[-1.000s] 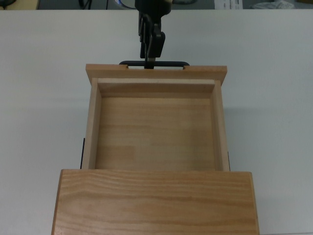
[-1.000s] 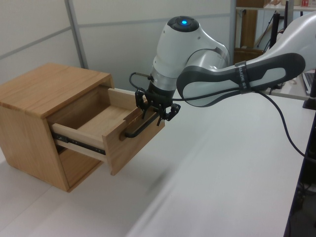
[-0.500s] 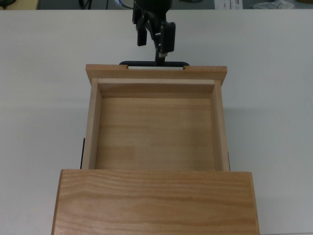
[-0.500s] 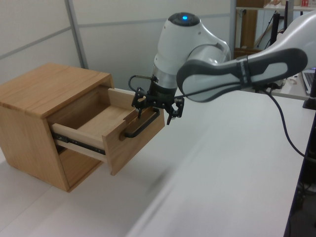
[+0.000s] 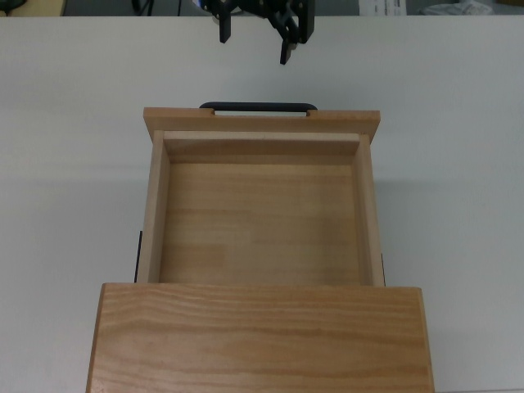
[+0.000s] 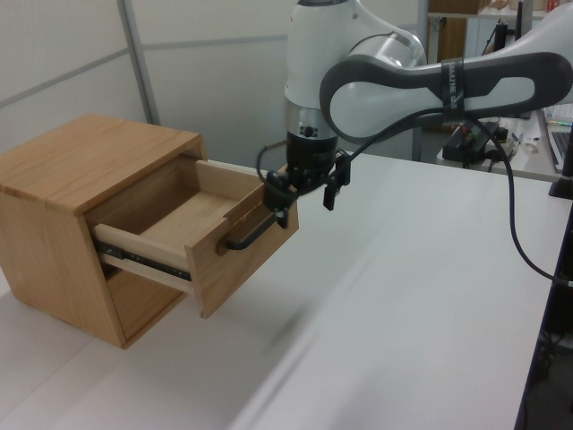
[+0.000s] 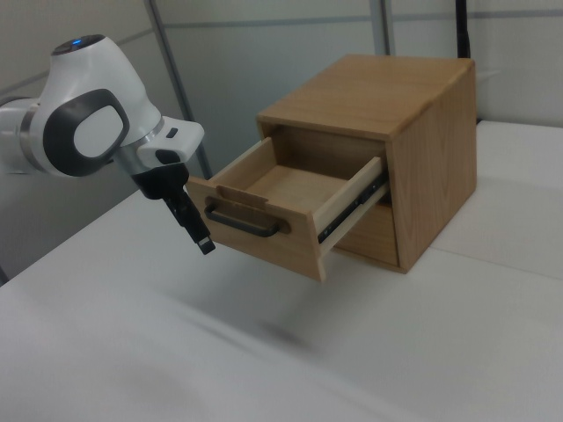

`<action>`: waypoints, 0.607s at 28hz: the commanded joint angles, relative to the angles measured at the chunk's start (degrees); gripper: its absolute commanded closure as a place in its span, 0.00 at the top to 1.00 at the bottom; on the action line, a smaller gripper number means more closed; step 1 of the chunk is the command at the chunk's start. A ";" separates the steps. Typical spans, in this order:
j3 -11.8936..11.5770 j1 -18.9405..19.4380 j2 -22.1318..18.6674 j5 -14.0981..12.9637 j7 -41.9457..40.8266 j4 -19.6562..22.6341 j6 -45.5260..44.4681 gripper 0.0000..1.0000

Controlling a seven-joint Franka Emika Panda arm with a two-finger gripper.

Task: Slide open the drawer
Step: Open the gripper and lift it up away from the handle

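White tabletop [image 5: 74,164] | drawer [image 5: 260,209] pulled out of cabinet [image 5: 260,336] | my gripper [image 5: 255,45] clear of handle [image 5: 258,106], just beyond it, pointing down | fingers spread wide, holding nothing

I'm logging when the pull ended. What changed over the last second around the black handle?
The black two-finger gripper let go of the thin black U-shaped handle: it was closed on the bar, then opened and backed off toward the top view's upper edge, now clear of it. The light wooden drawer stayed pulled out of the grained wooden cabinet, empty and unmoved.
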State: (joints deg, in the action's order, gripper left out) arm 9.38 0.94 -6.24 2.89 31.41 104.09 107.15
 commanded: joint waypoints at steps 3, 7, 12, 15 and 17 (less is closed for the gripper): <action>-0.24 -0.41 0.00 -1.14 -16.79 -2.14 -8.35 1.00; -0.33 -0.59 0.09 -0.96 -22.43 -2.84 -11.25 1.00; -0.33 -0.76 0.27 -0.43 -27.63 -4.07 -14.95 1.00; -0.33 -1.21 0.18 -0.43 -27.89 -4.42 -15.57 1.00; -0.42 -1.21 0.18 -0.43 -27.89 -4.86 -16.01 1.00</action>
State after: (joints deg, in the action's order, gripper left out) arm 9.08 0.29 -6.24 2.90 5.81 101.05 93.61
